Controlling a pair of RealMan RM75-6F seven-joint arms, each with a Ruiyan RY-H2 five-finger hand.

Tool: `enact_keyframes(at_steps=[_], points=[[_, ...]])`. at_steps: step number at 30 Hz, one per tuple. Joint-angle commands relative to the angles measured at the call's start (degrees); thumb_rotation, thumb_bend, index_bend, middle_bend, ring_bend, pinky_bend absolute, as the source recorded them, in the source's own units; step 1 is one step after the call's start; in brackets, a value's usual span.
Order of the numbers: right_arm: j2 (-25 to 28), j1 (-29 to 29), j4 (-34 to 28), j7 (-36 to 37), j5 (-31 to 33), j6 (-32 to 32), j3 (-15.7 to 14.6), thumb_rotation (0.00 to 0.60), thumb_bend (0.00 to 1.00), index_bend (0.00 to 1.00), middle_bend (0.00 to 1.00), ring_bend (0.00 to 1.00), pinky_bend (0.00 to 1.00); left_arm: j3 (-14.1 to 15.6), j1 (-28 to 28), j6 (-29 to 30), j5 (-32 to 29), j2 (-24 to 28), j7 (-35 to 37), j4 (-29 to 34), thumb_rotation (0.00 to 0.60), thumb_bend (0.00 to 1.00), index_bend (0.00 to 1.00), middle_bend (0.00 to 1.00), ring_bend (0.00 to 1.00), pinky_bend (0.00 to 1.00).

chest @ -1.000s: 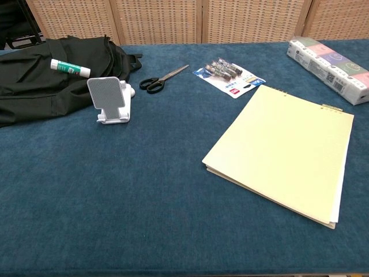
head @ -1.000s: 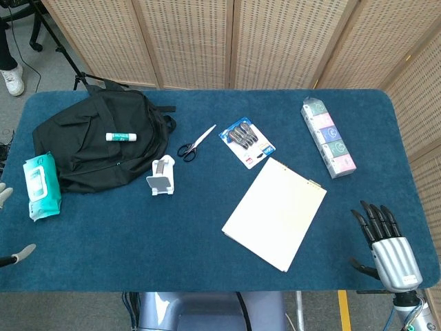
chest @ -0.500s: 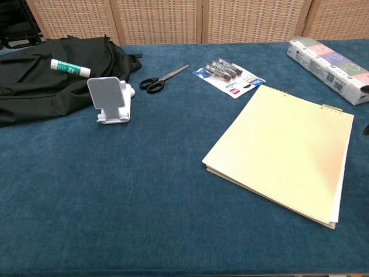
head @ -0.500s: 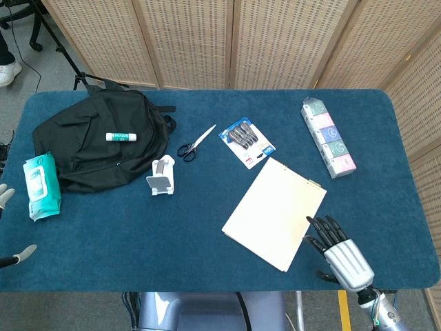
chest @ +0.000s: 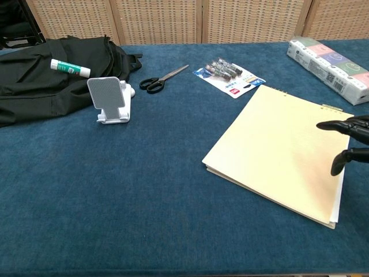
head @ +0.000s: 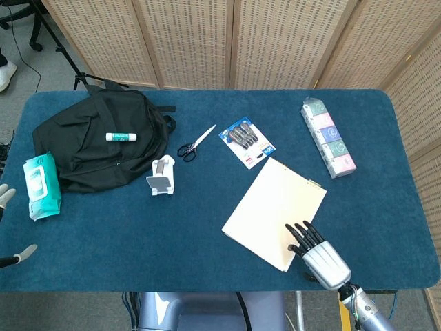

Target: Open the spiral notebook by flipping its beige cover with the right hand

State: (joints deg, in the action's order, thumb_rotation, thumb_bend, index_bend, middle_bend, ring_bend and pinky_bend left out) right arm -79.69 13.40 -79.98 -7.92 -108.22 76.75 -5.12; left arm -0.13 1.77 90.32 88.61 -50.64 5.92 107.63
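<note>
Fingers of the right hand are apart, holding nothing, tips over the notebook at lower right of the head view. Beige cover lies closed and flat. Hand reaches over the free edge, likely to catch it for the flip.

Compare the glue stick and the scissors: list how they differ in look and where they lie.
The glue stick is a white tube with a green band; the scissors have black handles and bare metal blades. The glue stick lies on the black backpack, while the scissors lie directly on the blue table. The glue stick lies roughly level across the head view; the scissors run diagonally. Neither is touched by a hand.
</note>
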Motion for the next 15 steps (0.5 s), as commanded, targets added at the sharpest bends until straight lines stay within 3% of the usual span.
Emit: enact_keyframes(at_steps=[1, 15], points=[[-0.3, 0.3, 0.3, 0.3, 0.1, -0.1, -0.2, 0.600, 0.03, 0.37, 0.00, 0.00, 0.00, -0.1, 0.0, -0.2, -0.1, 0.0, -0.1, 0.1, 0.600, 0.00, 0.00, 0.00, 0.00, 0.00], [-2.4, 2.4, 0.8, -1.6, 1.0, -2.9, -1.2, 0.600, 0.05, 0.37, 0.00, 0.00, 0.00, -0.5, 0.0, -0.9, -0.6, 0.0, -0.6, 0.4, 0.600, 0.00, 0.00, 0.00, 0.00, 0.00]])
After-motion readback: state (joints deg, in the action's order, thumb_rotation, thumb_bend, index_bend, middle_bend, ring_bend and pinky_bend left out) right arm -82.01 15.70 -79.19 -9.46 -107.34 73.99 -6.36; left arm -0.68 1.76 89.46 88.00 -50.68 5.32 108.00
